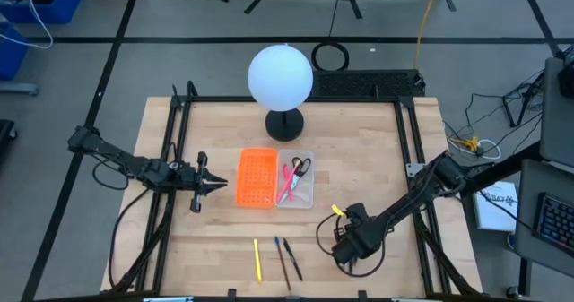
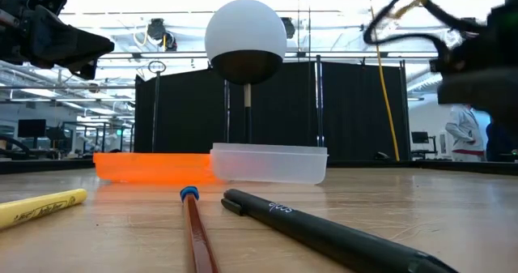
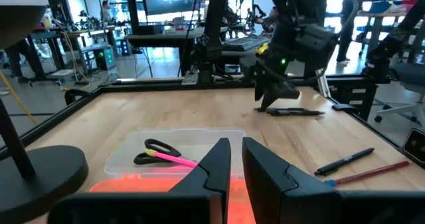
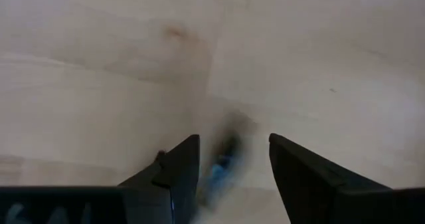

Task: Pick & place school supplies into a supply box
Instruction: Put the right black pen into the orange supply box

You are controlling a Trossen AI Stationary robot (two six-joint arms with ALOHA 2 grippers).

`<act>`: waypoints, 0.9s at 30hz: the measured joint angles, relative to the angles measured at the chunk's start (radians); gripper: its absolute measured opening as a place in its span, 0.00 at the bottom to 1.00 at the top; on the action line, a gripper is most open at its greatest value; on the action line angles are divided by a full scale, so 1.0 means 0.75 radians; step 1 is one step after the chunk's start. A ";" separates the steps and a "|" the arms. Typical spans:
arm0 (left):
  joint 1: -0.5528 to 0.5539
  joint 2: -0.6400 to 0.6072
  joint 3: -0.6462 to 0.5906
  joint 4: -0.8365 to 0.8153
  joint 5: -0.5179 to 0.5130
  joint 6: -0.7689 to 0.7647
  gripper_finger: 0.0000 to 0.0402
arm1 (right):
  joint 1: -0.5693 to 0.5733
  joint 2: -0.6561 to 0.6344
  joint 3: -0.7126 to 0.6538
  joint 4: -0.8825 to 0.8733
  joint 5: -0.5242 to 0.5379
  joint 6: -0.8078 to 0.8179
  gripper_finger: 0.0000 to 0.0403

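Note:
The supply box (image 1: pixel 297 191), a clear shallow tray, holds black-handled scissors (image 3: pixel 158 149) and a pink pen (image 3: pixel 174 159). A yellow pen (image 1: pixel 257 259), a brown pencil (image 1: pixel 282 261) and a black pen (image 1: pixel 292 258) lie flat near the table's front edge. My right gripper (image 4: pixel 232 144) points down, open, right of them. Its fingers stand on either side of a blurred dark pen (image 4: pixel 222 164), which also shows lying on the table in the left wrist view (image 3: pixel 295 111). My left gripper (image 3: pixel 237 164) waits level and slightly open, left of the orange tray (image 1: pixel 256 176).
A lamp with a white globe (image 1: pixel 280 76) and a black base stands just behind the two trays. The orange perforated tray sits against the supply box's left side. A black frame (image 1: pixel 408 132) runs along the table's edges.

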 joint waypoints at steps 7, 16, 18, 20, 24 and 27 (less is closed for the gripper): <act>0.000 0.000 0.000 0.000 0.000 0.000 0.12 | -0.001 -0.013 -0.141 0.214 0.008 -0.009 0.43; 0.001 0.000 0.000 -0.004 -0.001 0.024 0.12 | 0.000 -0.007 -0.153 0.219 -0.043 -0.056 0.39; 0.000 0.000 0.000 -0.004 0.000 0.023 0.12 | 0.000 -0.010 -0.153 0.212 -0.038 -0.071 0.39; 0.000 0.000 0.001 -0.005 0.000 0.023 0.12 | 0.001 -0.019 -0.153 0.212 -0.025 -0.076 0.39; 0.000 0.000 0.000 -0.006 0.000 0.022 0.12 | 0.003 -0.064 -0.157 0.224 0.069 -0.156 0.40; 0.000 0.000 0.001 -0.012 0.000 0.022 0.12 | 0.000 -0.115 -0.161 0.204 0.186 -0.172 0.40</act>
